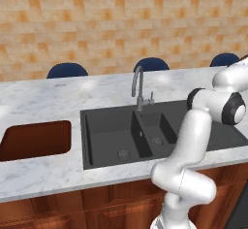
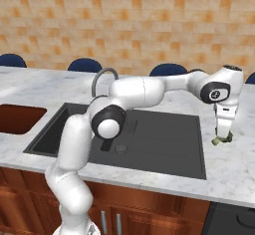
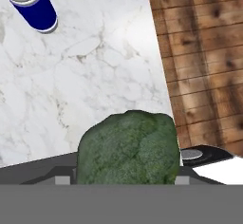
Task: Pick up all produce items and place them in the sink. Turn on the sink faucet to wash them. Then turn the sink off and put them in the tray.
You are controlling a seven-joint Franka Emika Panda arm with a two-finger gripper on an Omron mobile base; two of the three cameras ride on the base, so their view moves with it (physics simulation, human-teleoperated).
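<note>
While arm reaches right | gripper vert. | on broccoli

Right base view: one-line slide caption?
Gripper reaches down onto the broccoli on the counter, right of the sink.

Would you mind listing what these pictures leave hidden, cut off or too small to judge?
- Gripper: in the right base view its jaws are too small to tell open from shut; in the hand view the broccoli sits between them.
- Broccoli: a tiny speck in the right base view; contact with the marble counter is unclear.
- Sink: the arm hides its right part in the left base view.
- Tray: cut by the left edge.
</note>
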